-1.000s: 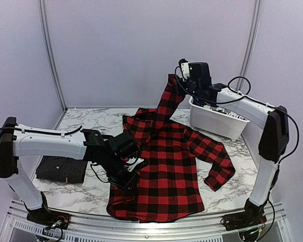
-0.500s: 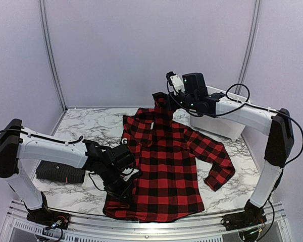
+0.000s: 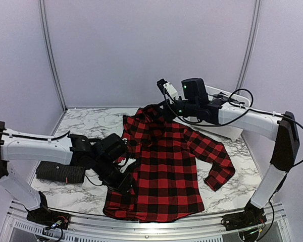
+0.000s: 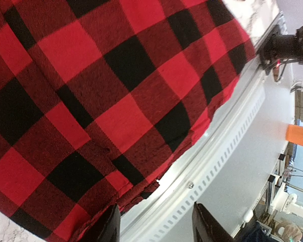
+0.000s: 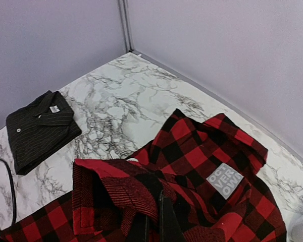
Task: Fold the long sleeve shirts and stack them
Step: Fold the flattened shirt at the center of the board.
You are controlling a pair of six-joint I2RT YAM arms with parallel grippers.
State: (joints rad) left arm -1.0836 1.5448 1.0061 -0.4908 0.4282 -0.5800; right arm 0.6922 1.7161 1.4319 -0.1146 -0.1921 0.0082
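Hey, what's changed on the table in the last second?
The right gripper, shut on the sleeve, brought it down and left over the flannel. The left gripper opened, letting go of the hem. The black shirt stayed folded at the left.

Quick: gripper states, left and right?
Left gripper: open, holding nothing.
Right gripper: closed on a fold of the flannel shirt.
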